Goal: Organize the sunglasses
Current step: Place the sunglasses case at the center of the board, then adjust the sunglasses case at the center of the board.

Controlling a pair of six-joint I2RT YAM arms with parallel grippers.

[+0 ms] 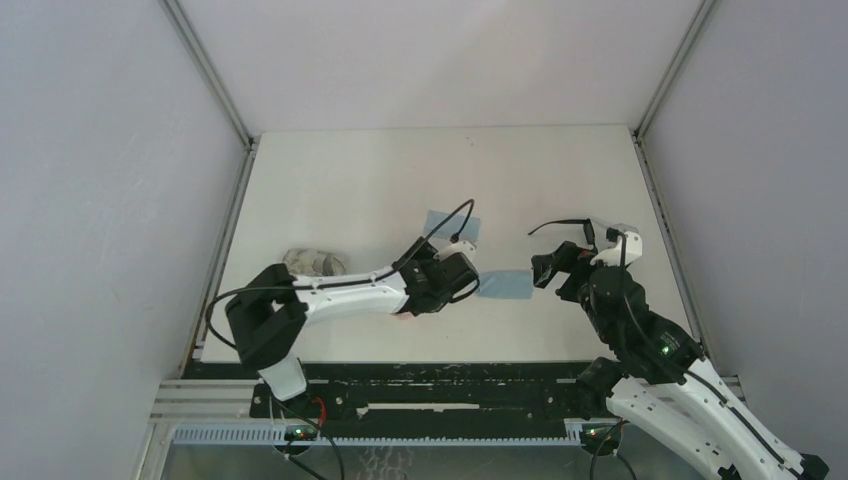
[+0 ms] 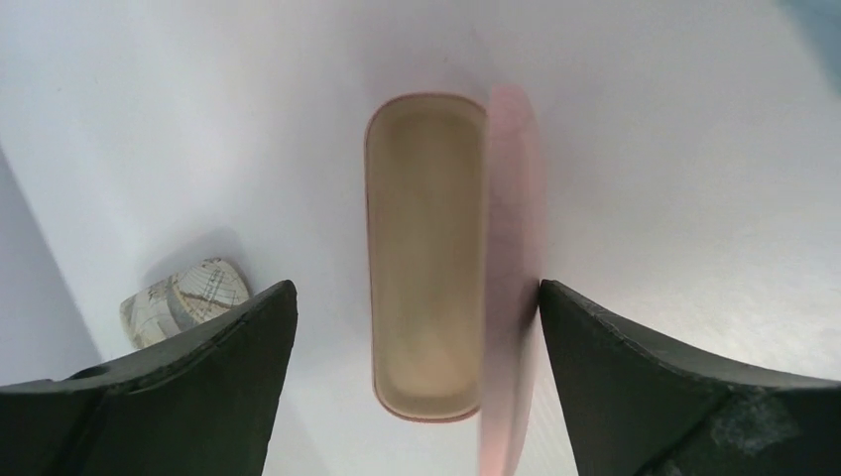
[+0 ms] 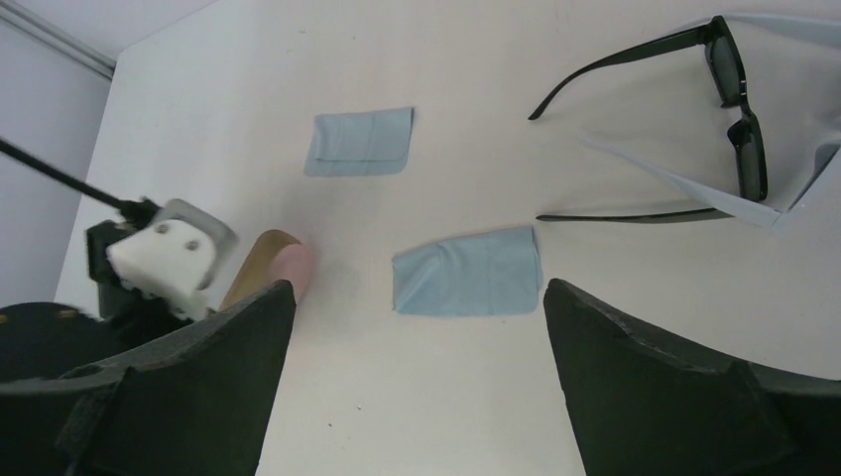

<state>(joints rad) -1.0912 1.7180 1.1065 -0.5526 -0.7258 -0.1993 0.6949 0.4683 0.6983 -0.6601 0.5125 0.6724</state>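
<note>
The task is looking barely past its opening stage. The pink case (image 2: pixel 426 248) is lying open on the table (image 1: pixel 350 180), its beige hollow holding nothing. The left gripper (image 2: pixel 417 288) is hanging right over it with jaws spread wide, 1 finger on each side, gripping nothing.

The sunglasses (image 3: pixel 736 99) are sitting well apart from that case, toward the right side of the table. Their temples are unfolded and they are resting on a pale sheet (image 3: pixel 694 183), just beyond the right gripper (image 3: pixel 419 288). Its jaws are also standing wide and holding nothing.

Judging by this, the opened case is the only part looking done. Lifting the sunglasses, folding them, laying them in the case and shutting it are all looking left to do. The near blue cloth (image 3: pixel 466 271) and the far blue cloth (image 3: pixel 359 142) are lying flat between the arms, and the grey-patterned case (image 2: pixel 183 297) is sitting near the left arm.

From overhead, the left gripper is covering nearly all of the pink case. The pink lid is blurring in the left wrist view, so whether a finger is touching it cannot be told. The pale sheet is running off the right wrist view's edge, so whether it is a 3rd cloth is hard to say. What the grey-patterned case is holding is not showing.
</note>
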